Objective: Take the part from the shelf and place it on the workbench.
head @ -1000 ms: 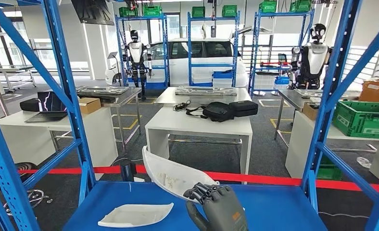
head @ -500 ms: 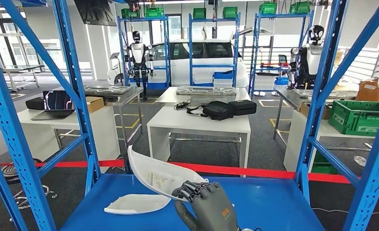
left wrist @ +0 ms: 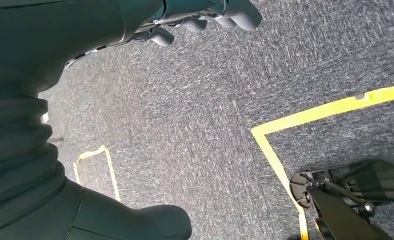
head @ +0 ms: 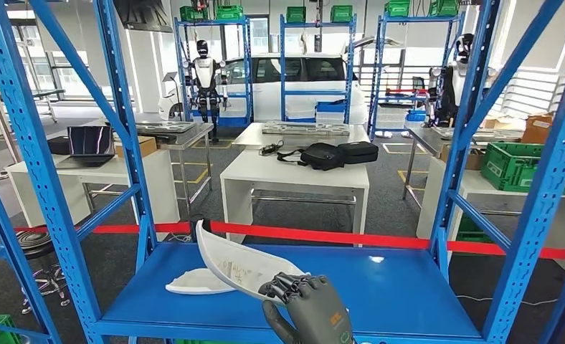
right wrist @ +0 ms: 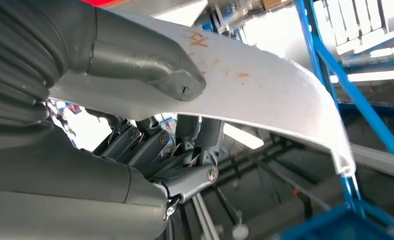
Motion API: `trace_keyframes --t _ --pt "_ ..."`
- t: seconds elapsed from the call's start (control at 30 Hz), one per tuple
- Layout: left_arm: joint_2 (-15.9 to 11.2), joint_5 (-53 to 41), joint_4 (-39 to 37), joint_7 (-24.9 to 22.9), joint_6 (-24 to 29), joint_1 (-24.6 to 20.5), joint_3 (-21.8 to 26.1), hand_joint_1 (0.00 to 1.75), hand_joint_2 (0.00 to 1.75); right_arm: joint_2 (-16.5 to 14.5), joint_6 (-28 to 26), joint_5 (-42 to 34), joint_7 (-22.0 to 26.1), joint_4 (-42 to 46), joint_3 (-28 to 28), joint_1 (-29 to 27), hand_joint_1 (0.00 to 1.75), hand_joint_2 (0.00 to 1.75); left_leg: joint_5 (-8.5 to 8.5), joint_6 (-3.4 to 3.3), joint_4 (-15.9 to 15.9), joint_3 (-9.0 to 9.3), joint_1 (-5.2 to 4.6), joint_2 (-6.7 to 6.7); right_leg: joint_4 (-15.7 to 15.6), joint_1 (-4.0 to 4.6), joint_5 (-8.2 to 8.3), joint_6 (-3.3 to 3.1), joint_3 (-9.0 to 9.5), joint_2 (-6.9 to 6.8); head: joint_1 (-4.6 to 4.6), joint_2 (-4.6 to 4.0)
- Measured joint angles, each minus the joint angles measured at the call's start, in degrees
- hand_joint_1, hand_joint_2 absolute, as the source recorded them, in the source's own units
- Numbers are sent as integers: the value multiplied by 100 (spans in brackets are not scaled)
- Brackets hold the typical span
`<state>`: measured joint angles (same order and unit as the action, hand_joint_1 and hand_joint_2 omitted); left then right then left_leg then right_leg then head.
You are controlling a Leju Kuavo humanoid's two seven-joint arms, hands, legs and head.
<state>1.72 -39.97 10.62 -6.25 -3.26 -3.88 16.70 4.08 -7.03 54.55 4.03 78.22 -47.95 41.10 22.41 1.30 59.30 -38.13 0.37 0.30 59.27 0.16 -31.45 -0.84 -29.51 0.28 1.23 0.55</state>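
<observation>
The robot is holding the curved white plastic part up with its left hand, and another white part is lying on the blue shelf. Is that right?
Not quite: the right hand holds the curved white plastic part, as the head view and right wrist view show. The left hand hangs over grey carpet. Another white part does lie on the blue shelf.

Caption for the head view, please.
Right robot hand lifts a curved white part above the blue shelf, a second white part lying behind.

The part [head: 238,266] is held up over the shelf [head: 380,294], just ahead and left of the right hand [head: 305,315]. A second part [head: 193,282] is seen lying further left, apparently partly behind it. A workbench [head: 294,175] is placed well beyond.
</observation>
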Motion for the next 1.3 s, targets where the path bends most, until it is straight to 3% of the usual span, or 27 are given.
trace_keyframes --t 0.07,0.13,0.2,0.23,0.27,0.33,0.37,0.43,0.47,0.53,0.57,0.63,0.7,0.73,0.77,0.8,0.83,0.87,0.9,0.97,1.0,1.07,1.13,1.17,1.23,1.27,1.3 --pt "-21 1 -4 37 0 6 4 0 175 -14 -2 1 -1 -24 -7 3 175 175 6 75 11 -45 21 -9 -37 -13 112 -95 -59 -18 0 -1" --pt "-30 2 -8 76 0 4 6 0 175 -56 1 5 -8 -47 -21 3 175 175 408 133 357 -178 38 -19 -78 -33 262 -185 -169 -36 -9 -1" --pt "-27 3 -9 87 0 -14 6 0 175 -96 4 11 -23 -71 -46 -3 175 175 931 170 1000 -314 44 -21 -74 -22 390 -216 -323 -39 -21 0" --pt "-28 12 -9 87 0 -21 8 0 175 -107 14 14 -30 -85 -61 -7 175 175 1027 183 1257 -330 47 -21 -67 -17 452 -214 -403 -41 -24 0" --pt "-29 26 -9 87 1 -21 14 0 175 -118 29 14 -34 -105 -77 -9 175 175 990 191 1390 -281 49 -21 -55 -13 518 -207 -495 -42 -24 0" --pt "-28 74 -10 75 5 -13 37 0 175 -162 76 7 -27 -157 -95 3 175 175 712 187 1170 49 55 -21 -20 -12 643 -182 -684 -39 -25 0" --pt "-26 92 -10 58 9 -11 52 0 175 -193 101 -3 -16 -186 -99 23 175 175 666 175 843 312 57 -23 1 -10 701 -159 -767 -36 -27 0" --pt "-11 109 -11 6 22 -9 80 0 175 -255 140 -45 16 -239 -106 93 175 175 760 116 189 748 31 -42 22 -5 800 -95 -867 -34 -28 0" --pt "0 109 -14 -16 29 -3 93 0 175 -275 154 -67 32 -263 -114 130 175 175 826 73 6 835 11 -55 16 -5 851 -59 -886 -35 -27 0" --pt "27 109 -27 -46 42 28 119 0 175 -296 172 -94 54 -319 -134 169 175 175 758 -39 -77 797 -14 -60 -15 -20 945 17 -905 -35 -23 0" --pt "38 109 -33 -53 46 41 131 0 175 -298 178 -100 61 -353 -144 174 175 175 701 -94 -90 764 -15 -49 7 -31 910 50 -935 -31 -21 0" --pt "55 109 -40 -60 51 61 148 0 175 -297 178 -108 80 -410 -156 169 175 175 561 -183 -111 650 -5 -18 317 -46 514 106 -1068 -25 -11 0" --pt "58 109 -39 -57 52 66 162 0 175 -292 156 -119 109 -440 -165 164 175 175 421 -224 -103 489 -13 -7 1003 -48 -91 141 -1250 -24 0 0" --pt "60 109 -39 -55 52 66 167 0 175 -286 143 -127 119 -451 -169 154 175 175 352 -229 -96 397 -19 -4 1364 -46 -272 148 -1311 -24 3 0" --pt "63 109 -39 -53 52 66 169 0 175 -278 133 -135 123 -464 -173 141 175 175 287 -230 -89 308 -25 -2 1620 -43 -336 146 -1318 -23 4 0" --pt "66 109 -39 -52 52 66 171 0 175 -268 127 -148 125 -478 -177 127 175 175 225 -226 -79 218 -28 0 1680 -40 -269 135 -1230 -23 4 0" --pt "71 108 -39 -46 52 65 171 0 175 -261 123 -161 129 -494 -178 117 175 175 161 -218 -65 125 -30 2 1540 -35 -124 118 -1035 -23 5 0" --pt "75 105 -39 -37 51 63 172 0 175 -255 121 -172 135 -509 -179 115 175 175 107 -207 -50 50 -31 4 1223 -29 25 96 -763 -24 6 0" --pt "81 103 -38 -24 48 58 172 0 175 -254 114 -181 146 -519 -180 122 175 175 50 -187 -34 -22 -34 4 758 -14 68 65 -426 -26 8 0" --pt "86 97 -34 2 34 47 172 0 175 -250 84 -186 178 -529 -182 135 175 175 -54 -127 -36 -77 -32 3 87 18 18 13 12 -25 6 0" --pt "87 95 -33 10 27 40 172 0 175 -244 65 -188 193 -531 -183 142 175 175 -110 -90 -52 -82 -27 3 -83 34 -30 -13 93 -22 6 -1" --pt "86 93 -34 17 19 31 172 0 175 -230 40 -191 209 -538 -185 157 175 175 -211 -16 -101 -85 -15 1 -127 29 66 -74 33 -20 8 -1" --pt "90 93 -38 16 14 26 172 0 175 -225 35 -192 214 -552 -188 181 175 175 -62 47 -10 -176 -9 -10 -160 4 202 -156 -63 -31 0 -1" --pt "93 93 -39 16 11 25 171 0 175 -224 34 -192 215 -561 -189 192 175 175 181 74 199 -255 0 -14 -174 -8 283 -188 -133 -35 -7 -1" --pt "102 93 -39 16 7 24 170 0 175 -223 31 -203 229 -581 -191 204 175 175 771 125 900 -415 15 -18 -170 0 427 -215 -294 -34 -20 0" --pt "102 93 -39 16 7 22 170 0 175 -223 28 -215 241 -592 -191 205 175 175 965 146 1270 -468 21 -18 -165 4 498 -212 -383 -34 -24 -1" --pt "101 93 -39 17 7 22 170 0 175 -222 24 -228 257 -606 -192 204 175 175 1006 159 1512 -455 25 -17 -159 5 567 -204 -473 -37 -26 -1"
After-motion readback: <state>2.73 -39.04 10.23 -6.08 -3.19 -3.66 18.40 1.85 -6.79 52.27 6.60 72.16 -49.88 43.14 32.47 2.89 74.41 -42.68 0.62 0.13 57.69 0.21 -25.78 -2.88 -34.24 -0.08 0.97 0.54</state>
